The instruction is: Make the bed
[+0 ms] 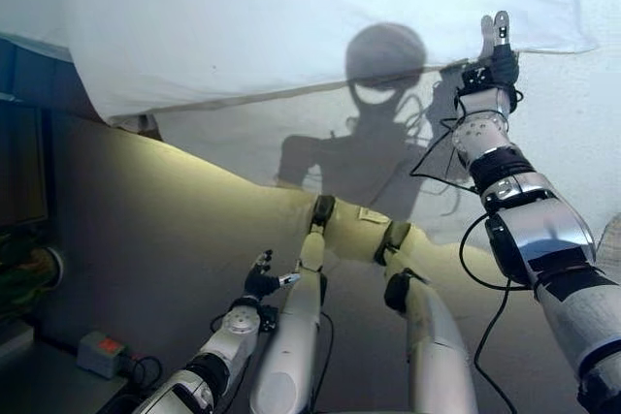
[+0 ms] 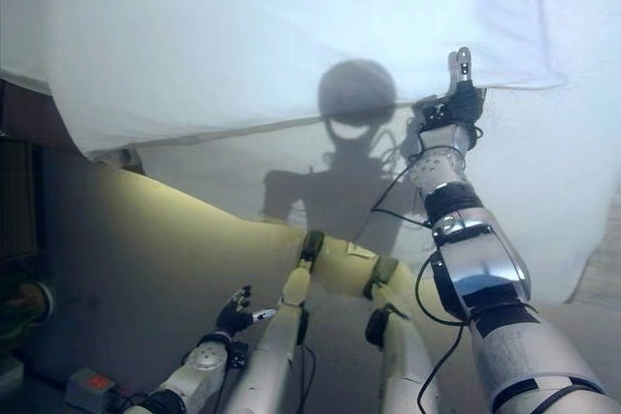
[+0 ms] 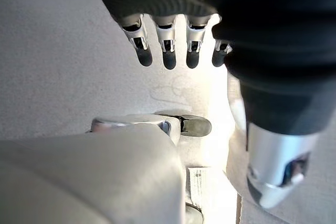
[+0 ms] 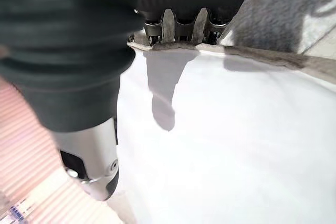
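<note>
Across the upper half of the left eye view a white sheet is spread, its lower hem running from the left edge, where it droops, up toward the upper right. At the upper right of that view the right hand is raised against this hem, with the thumb pointing upward over the cloth's edge. From the right wrist view, the fingers are seen reaching under the hemmed edge of the sheet, the cloth hanging below them and the thumb standing apart from it; the hand is thus open, though the fingertips themselves are hidden behind the hem. Below the hem a second pale, textured layer of bedding is seen, and beneath that the yellowish side of the bed curves from middle left down to the centre.

At the lower left of the left eye view the left hand is held low, beside the bed's side. From the left wrist view its fingers are seen straight and spread in a row, holding nothing, with the thumb apart. A small grey box with a red top lies on the floor at the lower left.
</note>
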